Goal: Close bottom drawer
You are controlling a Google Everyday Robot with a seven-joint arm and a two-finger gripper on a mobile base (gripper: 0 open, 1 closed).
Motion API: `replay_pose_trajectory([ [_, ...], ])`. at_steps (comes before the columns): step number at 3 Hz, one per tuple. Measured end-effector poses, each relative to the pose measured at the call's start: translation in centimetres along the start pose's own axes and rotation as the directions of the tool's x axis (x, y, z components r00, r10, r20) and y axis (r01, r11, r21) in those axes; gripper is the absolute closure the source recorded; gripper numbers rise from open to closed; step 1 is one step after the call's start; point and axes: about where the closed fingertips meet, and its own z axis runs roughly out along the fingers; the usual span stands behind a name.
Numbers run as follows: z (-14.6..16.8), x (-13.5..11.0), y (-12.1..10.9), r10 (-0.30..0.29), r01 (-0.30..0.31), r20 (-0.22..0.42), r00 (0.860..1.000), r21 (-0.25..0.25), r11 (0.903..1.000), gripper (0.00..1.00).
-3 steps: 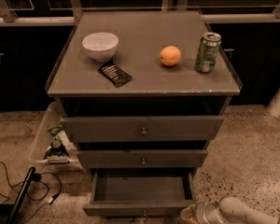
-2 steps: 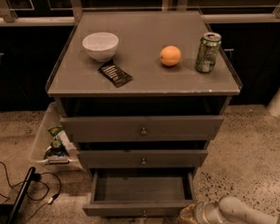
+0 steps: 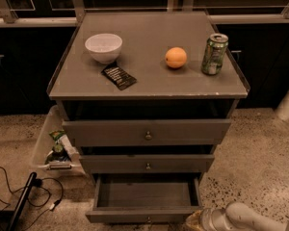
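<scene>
The bottom drawer (image 3: 147, 196) of the grey cabinet stands pulled out, its shallow box empty, its slim front panel (image 3: 135, 217) at the lower edge of the view. The middle drawer front (image 3: 148, 163) and the top drawer front (image 3: 147, 130) are nearly shut, each with a small round knob. My gripper (image 3: 196, 220) comes in from the lower right on a white arm (image 3: 245, 217) and sits at the right end of the bottom drawer's front panel, close to or touching it.
On the cabinet top (image 3: 149, 83) are a white bowl (image 3: 103, 47), a black packet (image 3: 119, 76), an orange (image 3: 176, 57) and a green can (image 3: 214, 53). A clear bin (image 3: 50, 146) with items stands left of the cabinet. Black cables (image 3: 24, 196) lie on the floor.
</scene>
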Motion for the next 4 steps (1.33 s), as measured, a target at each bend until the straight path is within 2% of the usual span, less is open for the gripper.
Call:
replay_pose_trajectory([
  [1, 0.6, 0.2, 0.2, 0.015, -0.014, 0.018, 1.000, -0.024, 0.9996, 0.12],
  [2, 1.2, 0.2, -0.3, 0.021, -0.021, 0.026, 0.999, -0.022, 0.9995, 1.00],
  [3, 2.8, -1.1, -2.7, -0.029, 0.029, 0.035, 0.999, 0.002, 0.9996, 1.00],
  [4, 3.2, -2.3, -5.4, -0.071, 0.070, 0.030, 0.997, 0.024, 0.9972, 1.00],
])
